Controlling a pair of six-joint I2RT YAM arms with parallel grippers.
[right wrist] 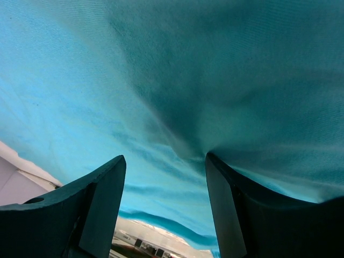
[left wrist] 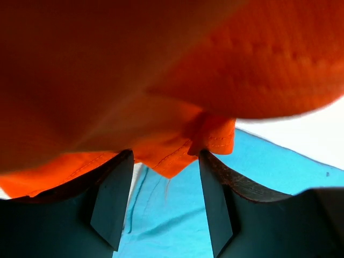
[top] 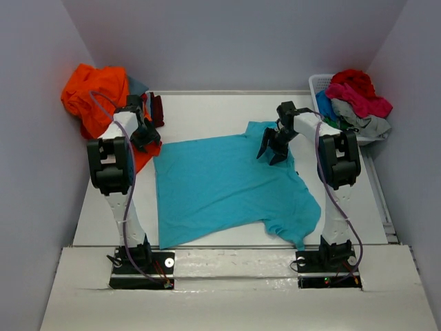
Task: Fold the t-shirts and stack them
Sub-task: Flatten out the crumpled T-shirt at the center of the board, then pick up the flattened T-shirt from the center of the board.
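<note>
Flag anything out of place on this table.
The orange t-shirt spills off the far-left pile, lying under the left gripper and reaching the edge of the turquoise t-shirt. That shirt lies skewed, its near right sleeve bunched.

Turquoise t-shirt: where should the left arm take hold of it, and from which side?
Probably its far-left hem corner, coming in from the left. The turquoise t-shirt lies flat with its hem on the left, so only an edge gives something to pinch, and the left pincer sits right beside that corner.
</note>
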